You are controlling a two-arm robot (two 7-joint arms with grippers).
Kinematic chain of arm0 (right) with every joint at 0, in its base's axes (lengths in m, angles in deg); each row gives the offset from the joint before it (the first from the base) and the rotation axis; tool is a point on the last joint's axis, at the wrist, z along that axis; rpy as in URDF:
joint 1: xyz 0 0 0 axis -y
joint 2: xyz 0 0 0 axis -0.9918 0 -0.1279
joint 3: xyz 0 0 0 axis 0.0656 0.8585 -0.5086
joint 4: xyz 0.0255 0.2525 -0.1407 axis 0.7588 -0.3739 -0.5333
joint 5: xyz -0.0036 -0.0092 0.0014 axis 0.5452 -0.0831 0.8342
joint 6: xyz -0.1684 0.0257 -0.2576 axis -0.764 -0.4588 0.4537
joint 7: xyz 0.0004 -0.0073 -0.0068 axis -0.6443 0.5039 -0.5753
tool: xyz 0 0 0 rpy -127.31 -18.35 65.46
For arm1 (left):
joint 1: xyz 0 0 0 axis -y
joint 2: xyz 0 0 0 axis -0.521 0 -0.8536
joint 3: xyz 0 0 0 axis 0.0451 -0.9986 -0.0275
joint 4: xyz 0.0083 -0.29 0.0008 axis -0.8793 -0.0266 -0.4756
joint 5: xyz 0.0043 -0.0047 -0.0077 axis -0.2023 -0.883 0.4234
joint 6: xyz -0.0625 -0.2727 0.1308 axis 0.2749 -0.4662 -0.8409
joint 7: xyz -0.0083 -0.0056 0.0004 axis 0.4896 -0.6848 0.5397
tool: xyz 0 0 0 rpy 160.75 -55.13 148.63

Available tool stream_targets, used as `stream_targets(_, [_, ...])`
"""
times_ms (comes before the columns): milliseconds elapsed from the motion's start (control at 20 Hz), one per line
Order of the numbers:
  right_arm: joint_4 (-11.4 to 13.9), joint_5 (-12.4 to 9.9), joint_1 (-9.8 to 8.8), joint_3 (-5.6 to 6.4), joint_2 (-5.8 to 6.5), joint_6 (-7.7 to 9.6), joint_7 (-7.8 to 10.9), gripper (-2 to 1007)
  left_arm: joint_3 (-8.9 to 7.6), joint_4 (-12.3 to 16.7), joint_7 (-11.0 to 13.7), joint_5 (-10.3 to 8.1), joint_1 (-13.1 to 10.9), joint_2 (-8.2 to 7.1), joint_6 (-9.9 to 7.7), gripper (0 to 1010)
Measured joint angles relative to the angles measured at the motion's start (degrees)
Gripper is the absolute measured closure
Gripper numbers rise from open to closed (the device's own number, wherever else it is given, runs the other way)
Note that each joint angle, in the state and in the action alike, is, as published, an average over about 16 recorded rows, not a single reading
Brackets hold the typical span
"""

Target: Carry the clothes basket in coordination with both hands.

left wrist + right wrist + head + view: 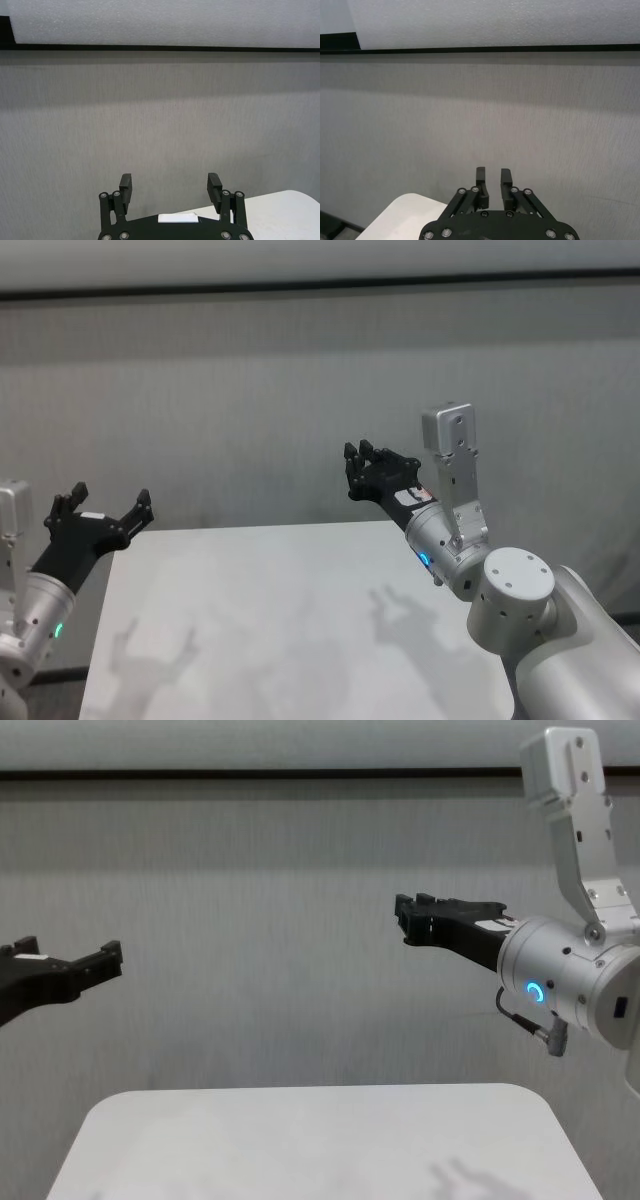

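The clothes basket is not seen in any view. The white worktop (290, 620) is backed by a grey wall (250, 390) with a dark strip (300, 285) near its top. The left gripper (98, 505) is held above the worktop's left edge, fingers spread wide, nothing between them. The right gripper (366, 462) is raised over the far right side, fingers parted only narrowly, nothing pinched.
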Motion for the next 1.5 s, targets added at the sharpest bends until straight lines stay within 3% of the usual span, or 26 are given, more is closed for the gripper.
stream_targets(1000, [0.4,0.3,0.13,-0.16,0.18,0.08,-0.04,157,0.10,0.8,-0.3,0.61,-0.1,-0.20,0.09,10])
stream_targets(1500, [0.4,0.4,0.16,-0.18,0.21,0.08,-0.04,5,0.11,0.9,-0.3,0.67,-0.2,-0.24,0.09,10])
